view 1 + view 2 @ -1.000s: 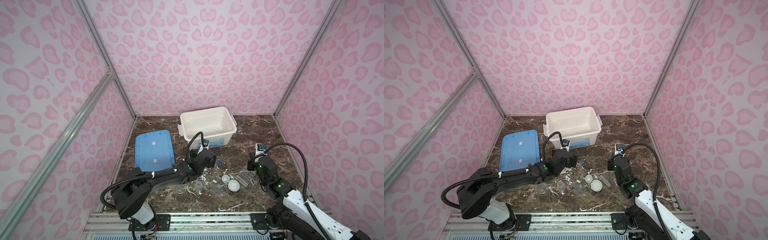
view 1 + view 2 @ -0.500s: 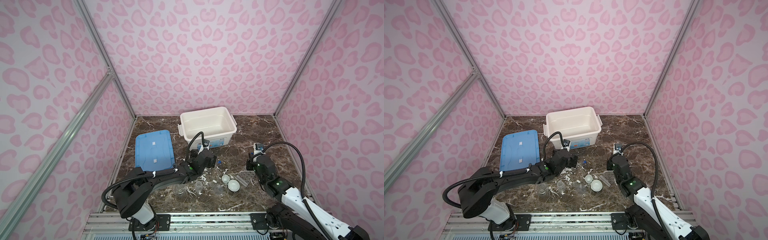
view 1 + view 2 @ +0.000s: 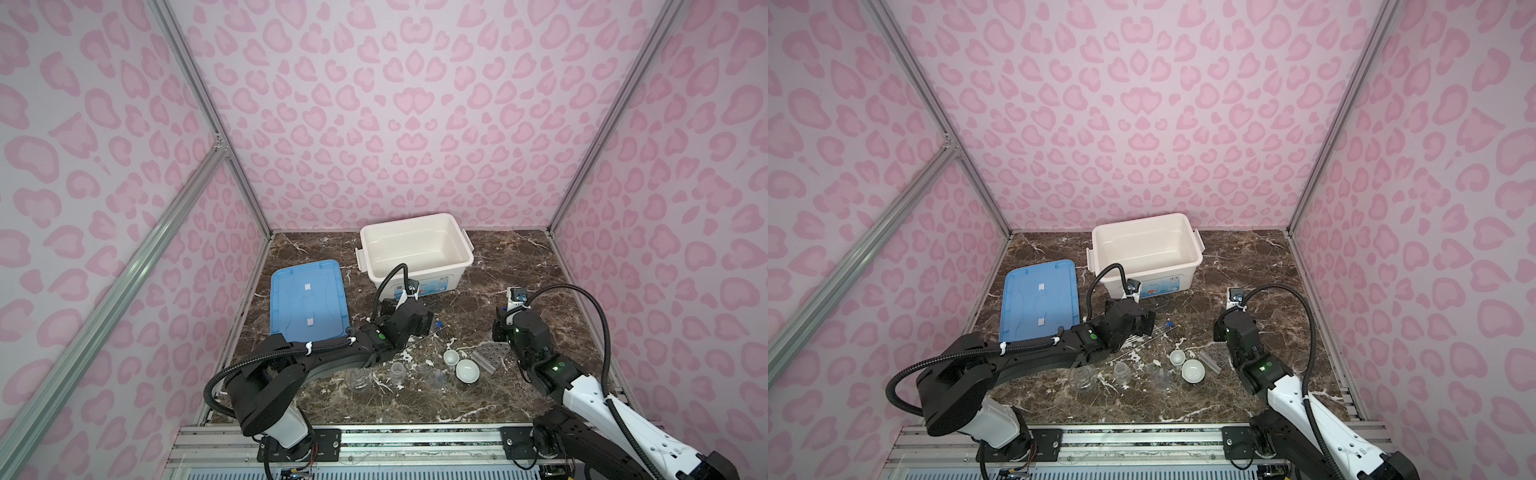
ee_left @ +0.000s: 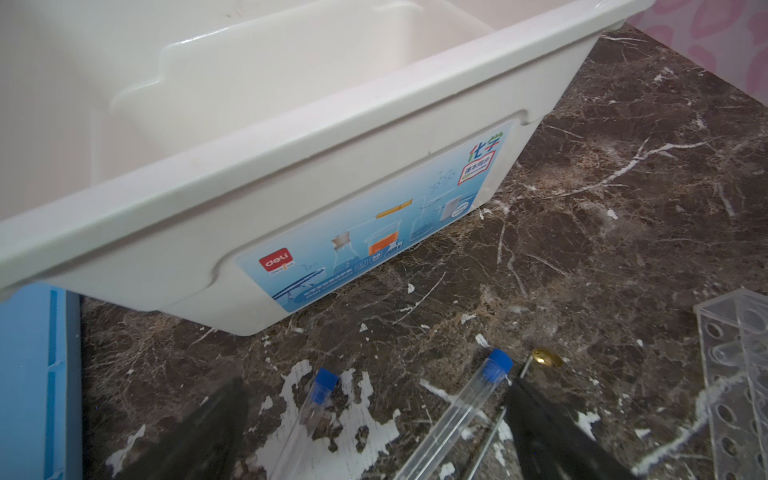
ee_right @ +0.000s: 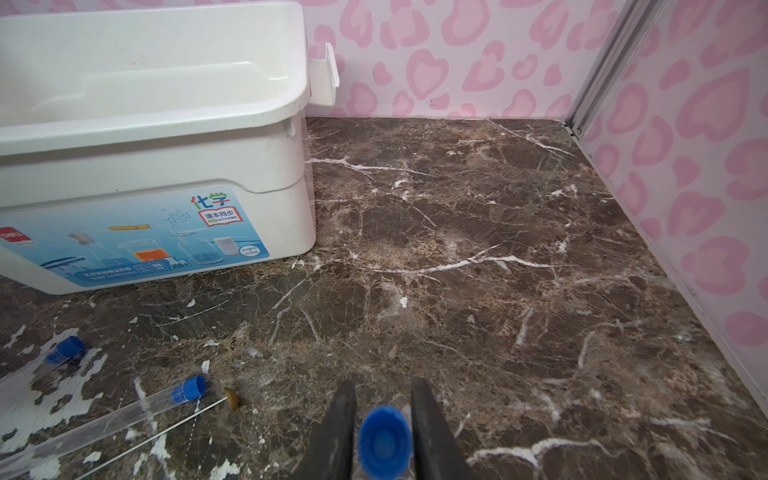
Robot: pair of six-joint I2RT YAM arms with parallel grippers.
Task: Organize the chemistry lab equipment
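Obs: left gripper (image 4: 374, 399) has its fingers spread wide, low over the tabletop (image 4: 623, 208), holding nothing. Two loose test tubes (image 4: 465, 409) lie flat between the fingers, long axes along the reach, blue caps toward the storage box (image 4: 291, 199). The closing line runs across them. The left arm is clearly nearer.

In the right gripper (image 5: 383, 384), a third capped tube (image 5: 384, 442) stands between narrow-set fingers, near the tube rack (image 3: 492, 355). Cannot tell whether it is pinched or clear of the pads.

Judgement: centre on one tube before closing.
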